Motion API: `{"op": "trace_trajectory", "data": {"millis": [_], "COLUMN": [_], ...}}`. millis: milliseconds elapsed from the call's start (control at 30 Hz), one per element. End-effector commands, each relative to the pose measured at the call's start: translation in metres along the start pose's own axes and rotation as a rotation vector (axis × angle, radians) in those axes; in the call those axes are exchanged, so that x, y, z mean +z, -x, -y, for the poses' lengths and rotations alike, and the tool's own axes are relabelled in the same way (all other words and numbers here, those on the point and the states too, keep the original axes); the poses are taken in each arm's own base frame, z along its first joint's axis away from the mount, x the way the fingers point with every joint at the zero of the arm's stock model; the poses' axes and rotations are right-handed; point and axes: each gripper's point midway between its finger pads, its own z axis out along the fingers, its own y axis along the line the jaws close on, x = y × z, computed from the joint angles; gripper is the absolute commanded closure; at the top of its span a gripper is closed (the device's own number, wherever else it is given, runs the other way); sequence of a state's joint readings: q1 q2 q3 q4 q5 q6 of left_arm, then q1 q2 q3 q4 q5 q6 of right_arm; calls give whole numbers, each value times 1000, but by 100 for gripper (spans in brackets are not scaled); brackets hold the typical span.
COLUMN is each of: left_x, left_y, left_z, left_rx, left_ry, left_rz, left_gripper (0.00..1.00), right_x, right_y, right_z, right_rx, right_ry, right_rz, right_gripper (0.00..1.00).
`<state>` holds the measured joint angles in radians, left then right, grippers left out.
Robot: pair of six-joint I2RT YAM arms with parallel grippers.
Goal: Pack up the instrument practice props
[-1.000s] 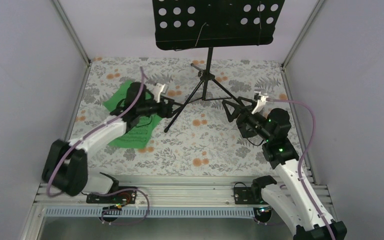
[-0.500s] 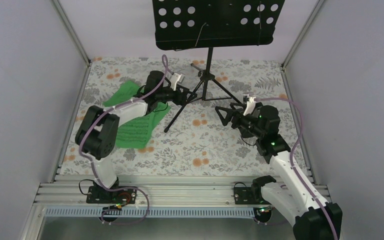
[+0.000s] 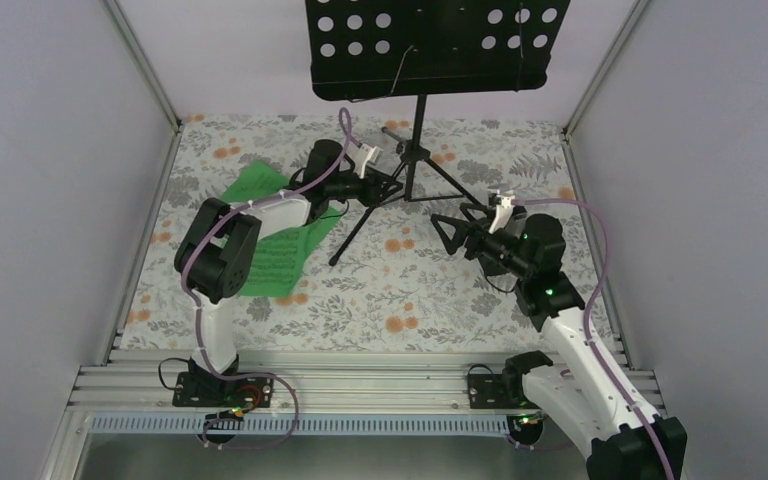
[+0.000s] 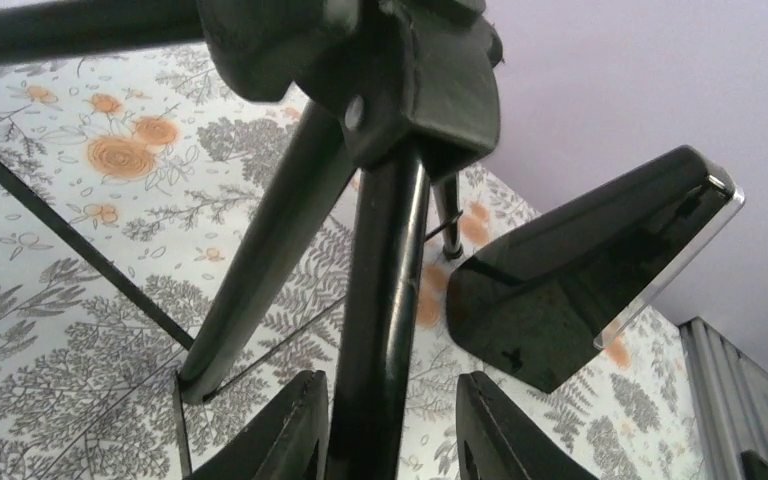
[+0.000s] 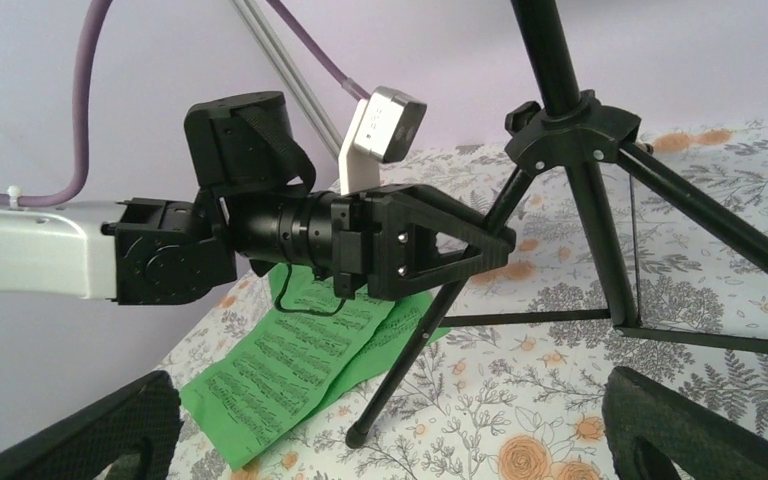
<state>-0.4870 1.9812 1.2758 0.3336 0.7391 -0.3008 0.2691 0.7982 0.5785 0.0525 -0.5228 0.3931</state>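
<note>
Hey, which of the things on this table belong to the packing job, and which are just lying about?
Job: music stand, green music sheets.
Just there: floral table cover, metal rail.

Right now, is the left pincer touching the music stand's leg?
Cannot tell. Left wrist view: the leg runs between the left pincer's fingers, tight against one, clear of the other; contact isn't plain.
</note>
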Motion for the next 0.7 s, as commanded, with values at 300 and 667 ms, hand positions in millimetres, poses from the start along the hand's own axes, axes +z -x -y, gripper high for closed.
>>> {"op": "trace_trajectory", "data": {"millis": [300,667], "left_x": [-19,-58], "left_y": [20,-6], "left_z": [1,33], "left_rx": [115,17], "left_ry": [140,352], "left_rz": [126,217], "left_gripper": [98,98], "right_x": [8,-3], "right_y": [-9,-12], "right_z": [-7,-13], "right_rx": [-1,8], "right_ry": [61,64], "right_rz": [-41,-28], "right_gripper": [0,0]}}
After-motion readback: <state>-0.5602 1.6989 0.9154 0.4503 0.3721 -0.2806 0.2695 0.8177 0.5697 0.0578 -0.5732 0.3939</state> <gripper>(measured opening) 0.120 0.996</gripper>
